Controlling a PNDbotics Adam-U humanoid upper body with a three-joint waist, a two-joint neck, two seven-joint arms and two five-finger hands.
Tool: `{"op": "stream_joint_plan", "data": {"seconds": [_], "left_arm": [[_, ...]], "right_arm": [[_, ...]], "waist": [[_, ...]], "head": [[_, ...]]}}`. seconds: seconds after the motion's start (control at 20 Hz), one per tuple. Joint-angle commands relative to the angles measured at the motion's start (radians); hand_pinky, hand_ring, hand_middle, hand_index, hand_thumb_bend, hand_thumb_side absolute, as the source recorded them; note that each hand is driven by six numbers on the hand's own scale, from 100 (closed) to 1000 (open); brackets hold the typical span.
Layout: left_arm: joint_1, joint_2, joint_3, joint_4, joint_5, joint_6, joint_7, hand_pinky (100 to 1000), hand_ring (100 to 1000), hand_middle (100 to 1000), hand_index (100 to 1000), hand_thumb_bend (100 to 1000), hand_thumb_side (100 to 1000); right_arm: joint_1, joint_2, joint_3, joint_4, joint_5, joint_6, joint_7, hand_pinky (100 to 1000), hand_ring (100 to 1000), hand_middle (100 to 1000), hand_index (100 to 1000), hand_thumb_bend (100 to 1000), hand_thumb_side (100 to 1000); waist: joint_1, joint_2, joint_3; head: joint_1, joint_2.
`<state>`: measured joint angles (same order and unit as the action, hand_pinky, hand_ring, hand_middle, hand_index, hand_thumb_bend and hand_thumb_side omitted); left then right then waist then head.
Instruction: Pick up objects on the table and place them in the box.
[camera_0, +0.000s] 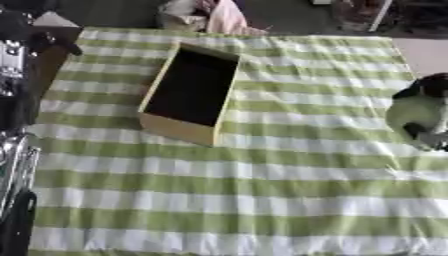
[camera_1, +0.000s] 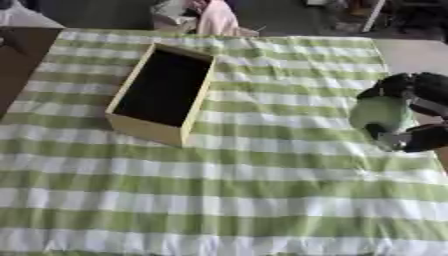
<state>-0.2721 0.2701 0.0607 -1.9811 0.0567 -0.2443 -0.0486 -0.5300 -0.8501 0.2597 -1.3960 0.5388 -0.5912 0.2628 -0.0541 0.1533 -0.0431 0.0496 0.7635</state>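
A shallow wooden box (camera_0: 191, 92) with a dark inside lies on the green and white checked cloth (camera_0: 236, 180), left of centre. At the right edge my right hand (camera_1: 418, 112) has its black fingers curled round a pale green rounded object (camera_1: 378, 114), held just above the cloth. The box is well to the left of that hand. My left hand appears at the upper left edge of the left eye view.
Metal and dark parts (camera_0: 13, 190) stand along the left edge of the left eye view. A pink cloth (camera_0: 223, 17) and other items lie beyond the table's far edge. The dark table surface (camera_1: 17, 55) shows at the far left corner.
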Motion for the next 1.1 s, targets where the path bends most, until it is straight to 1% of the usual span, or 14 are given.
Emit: {"op": "stream_joint_plan", "data": {"seconds": [0.05, 0.4, 0.5, 0.65, 0.85, 1.1], "left_arm": [[-0.008, 0.004, 0.001, -0.019, 0.002, -0.001, -0.006, 460, 823, 749, 727, 100, 725], [-0.007, 0.002, 0.0, -0.019, 0.006, 0.001, -0.009, 460, 824, 750, 726, 100, 725], [-0.006, 0.0, -0.001, -0.019, 0.008, 0.003, -0.011, 460, 825, 750, 726, 100, 727], [-0.006, -0.003, -0.002, -0.019, 0.01, 0.004, -0.014, 459, 825, 751, 726, 100, 728], [-0.012, -0.009, -0.002, -0.019, 0.013, 0.003, -0.016, 460, 826, 751, 726, 100, 727], [-0.015, -0.014, -0.004, -0.019, 0.015, 0.004, -0.018, 461, 826, 751, 725, 100, 727]], "right_arm": [[-0.071, 0.008, 0.013, 0.028, -0.004, -0.003, 0.034, 565, 637, 657, 844, 100, 545], [-0.248, 0.113, 0.05, 0.123, 0.046, -0.006, 0.088, 589, 644, 665, 845, 100, 547], [-0.305, 0.153, 0.059, 0.171, 0.062, -0.012, 0.1, 588, 643, 666, 845, 100, 549], [-0.374, 0.22, 0.055, 0.24, 0.099, -0.022, 0.106, 595, 645, 668, 846, 100, 539], [-0.447, 0.312, 0.046, 0.281, 0.182, -0.04, 0.1, 624, 653, 674, 849, 100, 520], [-0.512, 0.422, 0.032, 0.328, 0.299, -0.042, 0.088, 652, 660, 674, 847, 100, 512]], "waist": [[0.002, -0.014, 0.002], [0.002, -0.016, 0.01], [0.003, -0.016, 0.012], [0.005, -0.014, 0.015], [0.01, -0.01, 0.023], [0.012, -0.008, 0.029]], "head": [[-0.004, 0.007], [-0.011, 0.007], [-0.013, 0.007], [-0.016, 0.006], [-0.017, 0.002], [-0.02, -0.005]]}}
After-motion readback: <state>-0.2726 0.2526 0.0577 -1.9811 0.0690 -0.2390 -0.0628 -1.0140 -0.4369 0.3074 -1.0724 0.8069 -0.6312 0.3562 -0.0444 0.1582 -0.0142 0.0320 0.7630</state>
